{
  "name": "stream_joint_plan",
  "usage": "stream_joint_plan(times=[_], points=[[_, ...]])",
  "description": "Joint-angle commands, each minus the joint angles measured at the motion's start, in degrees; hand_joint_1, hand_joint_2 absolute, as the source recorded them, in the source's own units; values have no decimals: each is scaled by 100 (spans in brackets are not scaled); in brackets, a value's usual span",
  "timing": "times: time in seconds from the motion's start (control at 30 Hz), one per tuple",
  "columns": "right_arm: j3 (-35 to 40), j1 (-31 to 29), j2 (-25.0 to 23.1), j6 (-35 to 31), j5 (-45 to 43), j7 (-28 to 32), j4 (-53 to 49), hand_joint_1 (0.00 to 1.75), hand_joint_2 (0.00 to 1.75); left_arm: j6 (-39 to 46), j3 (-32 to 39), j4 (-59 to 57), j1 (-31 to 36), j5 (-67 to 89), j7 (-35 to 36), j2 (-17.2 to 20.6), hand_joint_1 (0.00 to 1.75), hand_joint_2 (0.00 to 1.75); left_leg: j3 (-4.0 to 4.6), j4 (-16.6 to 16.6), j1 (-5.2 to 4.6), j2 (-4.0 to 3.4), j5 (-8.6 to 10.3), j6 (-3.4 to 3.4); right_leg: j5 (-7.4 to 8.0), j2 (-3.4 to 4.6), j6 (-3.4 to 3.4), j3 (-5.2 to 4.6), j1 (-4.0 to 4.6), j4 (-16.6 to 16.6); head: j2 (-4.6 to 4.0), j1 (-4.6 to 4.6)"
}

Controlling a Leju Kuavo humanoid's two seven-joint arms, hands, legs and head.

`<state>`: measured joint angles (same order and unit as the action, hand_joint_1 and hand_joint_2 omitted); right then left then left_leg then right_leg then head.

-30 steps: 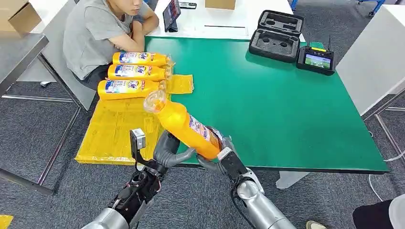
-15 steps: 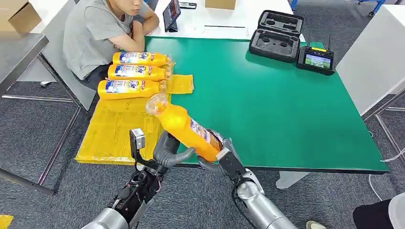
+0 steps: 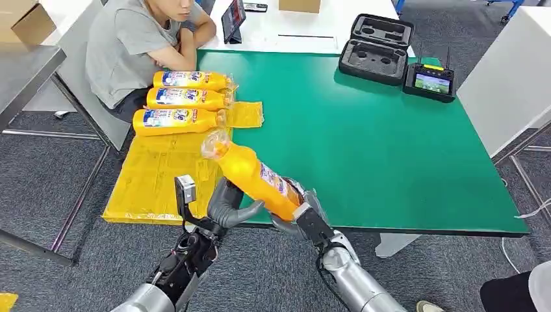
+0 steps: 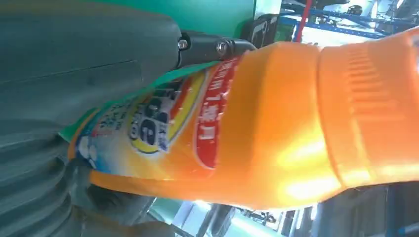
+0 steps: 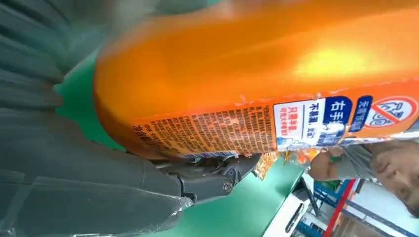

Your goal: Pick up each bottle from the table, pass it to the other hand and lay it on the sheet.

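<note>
An orange bottle [image 3: 250, 175] with a blue and white label hangs tilted over the near edge of the green table [image 3: 390, 149], its clear cap [image 3: 213, 143] pointing toward the yellow sheet [image 3: 156, 175]. My right hand [image 3: 300, 213] grips its base. My left hand [image 3: 227, 205] is closing on the body just above that, thumb under it. In the left wrist view the bottle [image 4: 272, 123] lies against my left hand [image 4: 74, 74]. In the right wrist view the bottle [image 5: 272, 64] rests on my right hand [image 5: 99, 182]. Three more orange bottles [image 3: 188, 99] lie side by side at the sheet's far end.
A person in a grey shirt [image 3: 127, 49] sits at the table's far left corner, beside the laid bottles. A black foam case [image 3: 377, 49] and a controller with a screen [image 3: 430, 79] stand at the far right. A tablet [image 3: 232, 19] stands on the white table behind.
The bottle has sunk a little and shifted slightly right, with both hands staying on it. The laid bottles and the person have not moved.
</note>
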<state>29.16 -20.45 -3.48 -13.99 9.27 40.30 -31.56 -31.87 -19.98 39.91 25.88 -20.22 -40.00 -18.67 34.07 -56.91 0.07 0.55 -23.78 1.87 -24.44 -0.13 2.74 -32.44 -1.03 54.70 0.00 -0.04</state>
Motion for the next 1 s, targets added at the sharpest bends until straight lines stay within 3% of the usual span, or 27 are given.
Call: stream_joint_plan(times=[0.03,0.33,0.73,0.77,0.8,0.83,0.9,0.93,1.0], points=[[350,-425,-175,-80,86,-30,729,169,175,-83,-23,-259,254,138,0,45,175,175,-14,-11,6,-15,-14,-12,-10,11,-15,10,7,11,0,0],[631,-733,-368,-461,580,-30,1454,171,175,-183,-26,-192,234,458,0,-6,175,175,-5,-3,1,-10,-4,-6,-2,8,-8,1,1,4,0,0],[545,-734,-394,-375,521,-30,1326,171,175,-218,-27,-198,210,489,0,3,175,175,-3,-3,2,-6,-3,-6,-2,4,-7,1,3,2,0,0],[478,-732,-395,-338,455,-30,1289,164,175,-206,-17,-180,198,498,0,4,175,175,-10,-8,4,-12,-9,-10,-6,8,-12,7,5,6,0,0],[405,-737,-399,-314,396,-30,1285,136,175,-198,-1,-180,188,501,0,9,175,175,-13,-11,4,-10,-12,-11,-10,6,-15,10,5,10,0,0],[361,-736,-401,-298,359,-30,1272,0,175,-191,6,-173,182,506,0,14,175,175,-15,-15,7,-16,-16,-13,-11,11,-17,11,9,12,0,0],[264,-732,-411,-359,298,-30,1250,0,175,-173,24,-165,169,517,0,25,175,175,-12,-9,4,-14,-11,-10,-7,10,-13,8,5,8,0,0],[215,-735,-413,-417,285,-30,1255,0,0,-163,27,-156,156,536,0,45,175,175,-13,-14,6,-15,-14,-12,-11,11,-16,9,7,13,0,0],[129,-692,-375,-462,249,-30,1195,0,0,-63,37,-100,137,622,0,88,175,175,-18,-21,8,-21,-21,-16,-15,16,-21,12,9,19,0,0]])
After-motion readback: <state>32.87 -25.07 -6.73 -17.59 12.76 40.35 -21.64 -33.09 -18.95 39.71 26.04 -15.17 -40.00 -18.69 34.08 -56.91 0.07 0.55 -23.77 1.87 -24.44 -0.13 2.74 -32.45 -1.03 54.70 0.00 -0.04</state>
